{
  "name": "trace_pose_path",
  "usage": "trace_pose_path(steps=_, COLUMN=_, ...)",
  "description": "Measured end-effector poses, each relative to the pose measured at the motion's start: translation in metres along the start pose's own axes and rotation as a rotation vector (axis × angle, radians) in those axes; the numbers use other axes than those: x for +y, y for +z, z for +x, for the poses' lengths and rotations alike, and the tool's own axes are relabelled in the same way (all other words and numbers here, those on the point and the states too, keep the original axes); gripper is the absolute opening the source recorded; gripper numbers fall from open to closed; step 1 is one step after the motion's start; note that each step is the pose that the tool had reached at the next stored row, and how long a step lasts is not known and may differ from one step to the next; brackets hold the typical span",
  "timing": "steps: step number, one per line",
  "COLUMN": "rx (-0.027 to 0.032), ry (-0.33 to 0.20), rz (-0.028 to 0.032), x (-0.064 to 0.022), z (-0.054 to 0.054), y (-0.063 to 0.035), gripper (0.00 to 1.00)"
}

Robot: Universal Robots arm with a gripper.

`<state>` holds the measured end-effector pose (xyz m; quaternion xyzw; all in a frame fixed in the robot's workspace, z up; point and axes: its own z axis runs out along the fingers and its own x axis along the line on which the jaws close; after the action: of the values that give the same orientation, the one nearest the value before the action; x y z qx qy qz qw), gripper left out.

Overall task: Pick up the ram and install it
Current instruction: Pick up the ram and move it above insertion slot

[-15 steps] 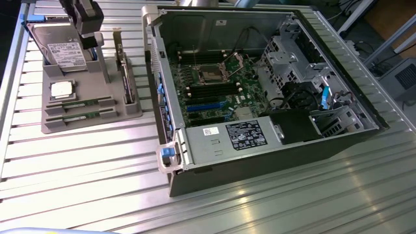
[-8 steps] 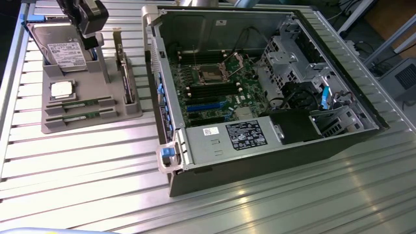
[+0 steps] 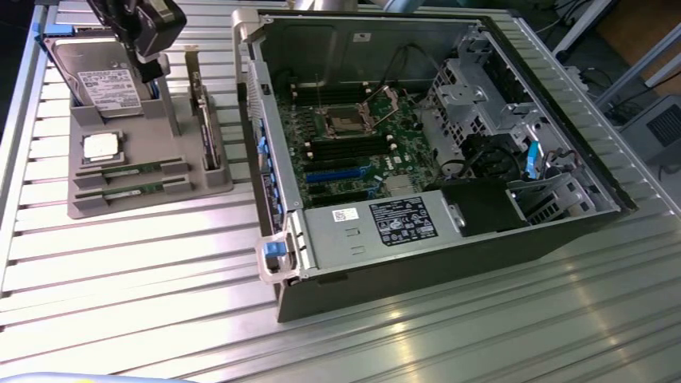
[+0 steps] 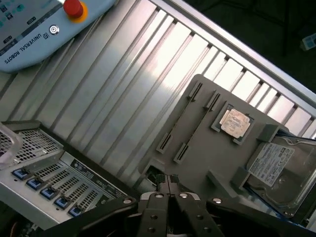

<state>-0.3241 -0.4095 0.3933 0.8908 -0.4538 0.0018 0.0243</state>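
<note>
Two ram sticks lie in slots of the grey holder [image 3: 149,199]: one ram [image 3: 127,169] behind, the other ram [image 3: 127,190] in front, both thin green strips. In the wrist view they appear edge-on as ram [image 4: 177,118] and ram [image 4: 196,129] in the grey holder [image 4: 207,158]. My gripper [image 3: 142,49] hangs above the holder's far end, over the hard drive, apart from the sticks. Its fingertips [image 4: 168,181] are pressed together with nothing between them. The open computer case [image 3: 426,231] lies to the exterior view's right, with its motherboard [image 3: 362,136] exposed.
The holder also carries a hard drive [image 3: 107,80], a square silver processor [image 3: 101,146] and an upright expansion card [image 3: 204,120]. A teach pendant [image 4: 34,29] with a red button lies on the ribbed metal table [image 3: 139,271]. The case's power supply [image 3: 372,223] sits at its near side.
</note>
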Motion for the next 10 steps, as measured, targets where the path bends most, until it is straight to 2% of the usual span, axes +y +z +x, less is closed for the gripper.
trace_pose_path(steps=5, rx=0.0092, ry=-0.098, rz=-0.0013, x=0.0, z=0.0, y=0.0, gripper=0.1)
trace_pose_path(steps=10, rx=0.0139, ry=-0.167, rz=-0.0007, x=0.0, z=0.0, y=0.0, gripper=0.1)
